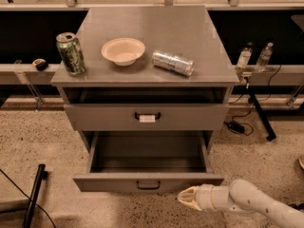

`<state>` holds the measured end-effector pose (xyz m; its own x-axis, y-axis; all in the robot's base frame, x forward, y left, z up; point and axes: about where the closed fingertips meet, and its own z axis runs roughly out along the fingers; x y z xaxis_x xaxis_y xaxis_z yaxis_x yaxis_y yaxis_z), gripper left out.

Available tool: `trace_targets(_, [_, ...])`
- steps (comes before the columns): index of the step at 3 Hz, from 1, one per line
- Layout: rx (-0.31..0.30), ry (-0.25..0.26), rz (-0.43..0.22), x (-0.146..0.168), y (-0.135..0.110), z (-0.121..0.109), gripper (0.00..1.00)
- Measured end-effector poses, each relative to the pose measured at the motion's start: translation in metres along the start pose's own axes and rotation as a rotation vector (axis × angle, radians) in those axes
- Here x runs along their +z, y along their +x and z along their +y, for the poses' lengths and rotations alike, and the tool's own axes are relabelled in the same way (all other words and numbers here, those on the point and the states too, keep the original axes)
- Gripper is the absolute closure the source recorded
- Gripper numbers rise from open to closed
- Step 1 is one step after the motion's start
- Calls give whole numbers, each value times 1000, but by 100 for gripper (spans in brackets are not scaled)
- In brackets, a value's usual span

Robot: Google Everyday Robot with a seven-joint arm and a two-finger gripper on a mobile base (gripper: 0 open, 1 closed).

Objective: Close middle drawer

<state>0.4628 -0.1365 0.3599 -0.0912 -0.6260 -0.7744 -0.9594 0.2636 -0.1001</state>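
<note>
The middle drawer (114, 182) is a wide grey box pulled far out of the grey cabinet (142, 37), low in the camera view. Its inside looks empty. Its flat front carries a small dark loop handle (148, 185) with no tag. My gripper (187, 198) is at the end of a white arm that comes in from the lower right. It sits just below and in front of the right end of the drawer front, close to it; I cannot tell whether it touches.
Above is a drawer front with a white-tagged handle (147, 117), slightly out. On the cabinet top stand a green can (71, 53), a beige bowl (123, 50) and a silver can lying on its side (173, 62). Two bottles (243, 57) stand at the right. A black pole (33, 194) lies on the floor at the left.
</note>
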Motion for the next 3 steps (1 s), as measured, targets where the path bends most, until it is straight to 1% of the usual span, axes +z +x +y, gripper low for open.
trace_targets(1, [39, 57, -80, 7, -5, -29, 100])
trace_targets(2, [57, 102, -137, 11, -9, -50, 100])
trace_targets(3, [44, 217, -211, 7, -26, -105, 100])
